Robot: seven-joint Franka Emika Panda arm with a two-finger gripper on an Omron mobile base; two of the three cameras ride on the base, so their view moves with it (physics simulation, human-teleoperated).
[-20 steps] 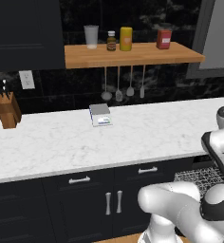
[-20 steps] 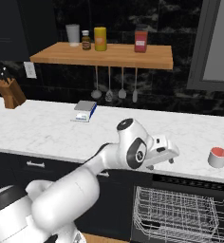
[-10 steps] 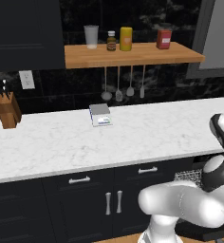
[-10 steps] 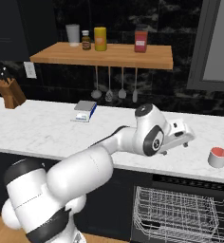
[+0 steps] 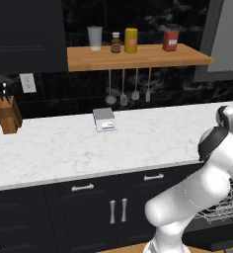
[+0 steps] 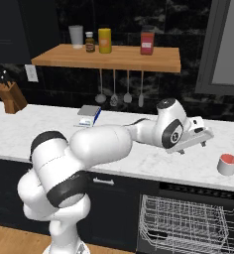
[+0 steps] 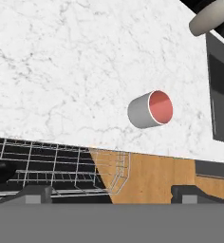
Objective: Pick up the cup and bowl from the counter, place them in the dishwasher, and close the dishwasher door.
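The cup (image 6: 228, 164), grey outside and red inside, stands on the white marble counter (image 6: 139, 158) near its right end. From the hand view the cup (image 7: 150, 110) sits centre-right, well beyond the fingertips (image 7: 35, 192). My gripper (image 6: 194, 148) hovers open and empty over the counter, just left of the cup and above its level. A beige rounded vessel (image 7: 210, 17) that looks like the bowl lies at the hand view's upper right corner. Below the counter edge the dishwasher (image 6: 188, 223) stands open, its grey wire rack (image 7: 61, 166) showing.
A knife block (image 6: 10, 96) and a small blue-and-grey scale (image 6: 89, 115) sit on the counter to the left. The wooden shelf (image 6: 109, 57) holds jars, with utensils hanging below. A dark inset panel (image 7: 223, 95) lies beside the cup. Navy cabinets (image 5: 89, 207) run under the counter.
The arm has swung right along the counter, bringing the gripper closer to the cup. The jaws have stayed open, and the cup has not moved.
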